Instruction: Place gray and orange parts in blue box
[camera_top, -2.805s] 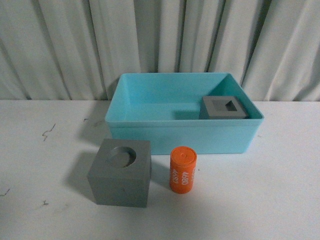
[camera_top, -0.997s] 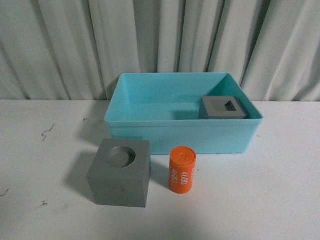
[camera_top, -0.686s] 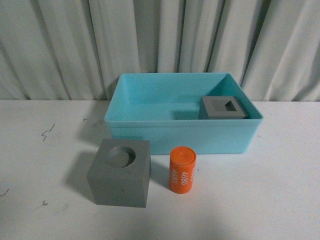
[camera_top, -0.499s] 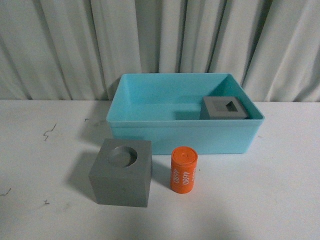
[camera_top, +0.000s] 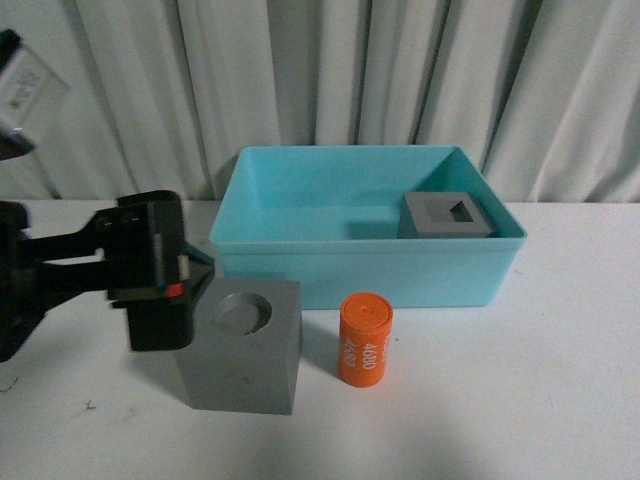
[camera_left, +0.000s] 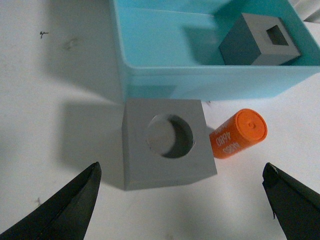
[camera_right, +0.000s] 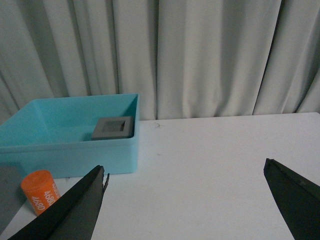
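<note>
At left, the left gripper (camera_left: 180, 170) hangs spread wide over the round-recess gray cube (camera_top: 243, 350), a spread only its wrist view shows. Rightward: orange cylinder (camera_top: 365, 337) beside it, second gray cube (camera_top: 449, 215) inside the blue box (camera_top: 370, 275), right gripper (camera_right: 185, 167) likewise spread.

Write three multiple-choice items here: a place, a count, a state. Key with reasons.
1. Where is the cube with the square recess?
A. inside the blue box
B. on the table
C. in a gripper
2. How many gray cubes show?
A. one
B. two
C. three
3. The left gripper is:
A. shut on a cube
B. shut on the box rim
C. open
Key: 1 A, the box walls surround it; 2 B, one boxed, the round-recess cube outside; 3 C, its fingers stand wide apart.
</note>
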